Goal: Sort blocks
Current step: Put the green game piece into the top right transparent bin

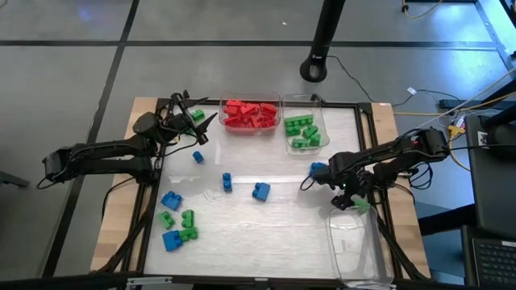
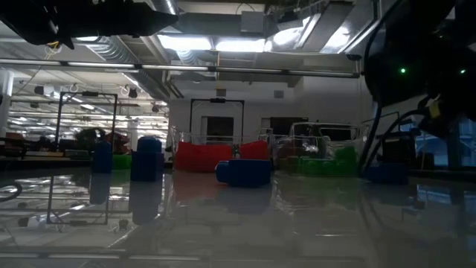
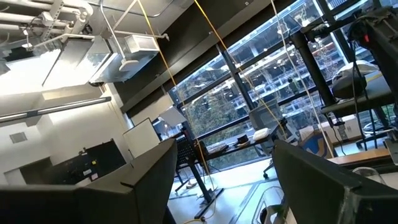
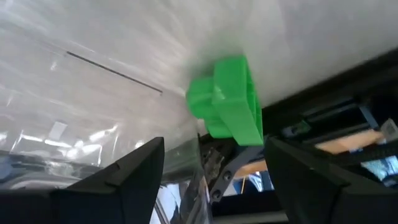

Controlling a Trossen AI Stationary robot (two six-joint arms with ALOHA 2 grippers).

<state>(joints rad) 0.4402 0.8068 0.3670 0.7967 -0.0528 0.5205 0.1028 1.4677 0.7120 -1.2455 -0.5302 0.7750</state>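
Clear plastic first: an empty bin [image 1: 331, 251] lies at the table's [image 1: 282, 242] five o'clock corner, nearest the front edge. Over at seven o'clock sits a loose cluster of blocks, a blue block [image 1: 171, 240] touching a green block [image 1: 188, 234], with two more greens and another blue just behind them. Now the action: the right gripper [image 1: 355, 201] hovers at about four o'clock, right at the clear bin's far rim, and its fingers [image 4: 130, 177] are spread apart. A green brick [image 4: 227, 102] lies just ahead of them on the white surface by the table's dark edge frame, with a gap visible on either side (so nothing is clamped here). Moving toward the middle, a larger blue piece [image 1: 260, 191] and a small blue one [image 1: 227, 182] rest near the centre, well apart from both arms, and a blue brick [image 1: 319, 168] sits at three o'clock beside the right arm. Further back, at ten o'clock, a lone blue block [image 1: 197, 157] lies just in front of the left gripper [image 1: 201, 125], which is tilted up toward the room, its fingers [image 3: 149, 180] released with nothing between them; green bits lie close by it. At the far edge, twelve o'clock, the red-filled bin [image 1: 279, 103] stands beside the green-filled bin [image 1: 324, 129], touching or nearly so.
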